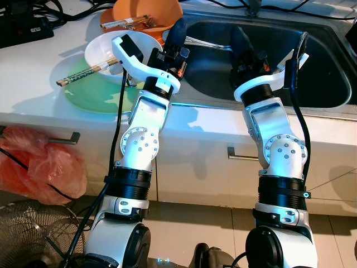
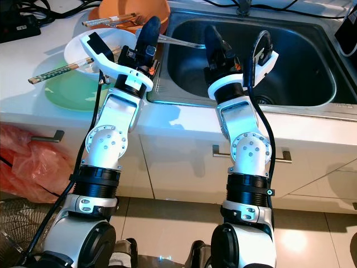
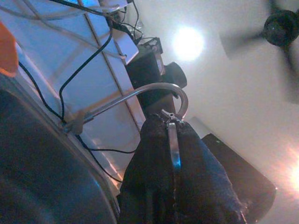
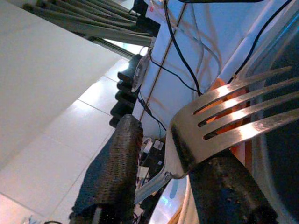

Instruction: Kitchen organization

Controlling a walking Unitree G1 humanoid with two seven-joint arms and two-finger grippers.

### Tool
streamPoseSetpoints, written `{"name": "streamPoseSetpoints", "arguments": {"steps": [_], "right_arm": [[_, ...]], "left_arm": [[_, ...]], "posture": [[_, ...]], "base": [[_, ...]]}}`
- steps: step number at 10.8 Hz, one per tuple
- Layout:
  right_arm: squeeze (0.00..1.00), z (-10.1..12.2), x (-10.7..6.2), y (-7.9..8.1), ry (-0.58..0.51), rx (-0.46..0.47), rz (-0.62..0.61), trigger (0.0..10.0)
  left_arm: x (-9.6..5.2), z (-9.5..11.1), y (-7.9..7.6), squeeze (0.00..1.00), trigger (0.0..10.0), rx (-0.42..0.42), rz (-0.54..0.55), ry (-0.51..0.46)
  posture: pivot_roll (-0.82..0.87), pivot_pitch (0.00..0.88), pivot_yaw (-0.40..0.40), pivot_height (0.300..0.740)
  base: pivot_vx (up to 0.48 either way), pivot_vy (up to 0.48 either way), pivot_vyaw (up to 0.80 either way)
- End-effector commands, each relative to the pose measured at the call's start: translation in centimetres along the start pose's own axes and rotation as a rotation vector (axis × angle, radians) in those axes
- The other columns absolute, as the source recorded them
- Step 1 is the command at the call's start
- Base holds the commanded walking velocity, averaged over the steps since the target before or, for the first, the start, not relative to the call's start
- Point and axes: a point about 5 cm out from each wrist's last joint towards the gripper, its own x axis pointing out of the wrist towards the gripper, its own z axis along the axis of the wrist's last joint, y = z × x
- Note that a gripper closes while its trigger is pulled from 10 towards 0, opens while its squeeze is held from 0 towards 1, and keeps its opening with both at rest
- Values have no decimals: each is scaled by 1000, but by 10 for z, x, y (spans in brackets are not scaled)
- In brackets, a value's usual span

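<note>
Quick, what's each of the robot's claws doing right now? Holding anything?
Left gripper: shut on the handle of a metal fork, over the sink.
Right gripper: open, fingers on either side of the fork's tines, not clamped.

One fork (image 4: 233,130), one white bowl (image 1: 114,53), one orange bowl (image 1: 150,14), one green plate (image 1: 92,97), two pairs of chopsticks (image 1: 86,72), one sink (image 1: 323,61), one red bag (image 1: 42,164).

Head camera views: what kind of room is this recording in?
A home kitchen, most likely: a steel sink set in a white counter, cabinet drawers below, and stacked bowls with chopsticks beside it.
</note>
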Motion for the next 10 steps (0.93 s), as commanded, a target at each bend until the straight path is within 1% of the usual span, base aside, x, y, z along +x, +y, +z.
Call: {"name": "streamPoseSetpoints", "arguments": {"steps": [1, 2, 3, 6, 7, 8, 9, 10], "right_arm": [[0, -9, -2, 1, -26, 71, 11, 0], [0, -8, -2, 1, -31, 76, 10, 0], [0, -8, -2, 1, -36, 80, 9, 0], [0, -5, -2, 0, -50, 88, 6, 0], [0, -4, -2, 0, -51, 87, 5, 0], [0, -4, -2, 0, -51, 85, 4, 0], [0, -4, -2, -1, -52, 84, 4, 0], [0, -4, -2, -1, -52, 84, 4, 0]], "left_arm": [[14, -40, -39, 0, 10000, -154, -81, 25], [14, -41, -38, 0, 8549, -142, -67, 31], [15, -43, -35, 0, 0, -122, -47, 45], [15, -45, -32, 0, 0, -92, -24, 56], [15, -45, -29, 0, 10000, -64, -4, 63], [15, -46, -28, 0, 10000, -45, 5, 66], [15, -46, -27, 941, 10000, -7, 3, 67], [15, -46, -27, 941, 10000, -7, 3, 67]], "posture": [[178, 175, -10, 740], [179, 173, -8, 740], [175, 171, -5, 740], [176, 175, -5, 740], [176, 175, -7, 740], [174, 176, -7, 740], [175, 175, -8, 740], [175, 175, -8, 740]], "base": [[0, 0, 0], [0, 0, 0], [0, 0, 0], [0, 0, 0], [0, 0, 0], [0, 0, 0], [0, 0, 0], [0, 0, 0]]}}
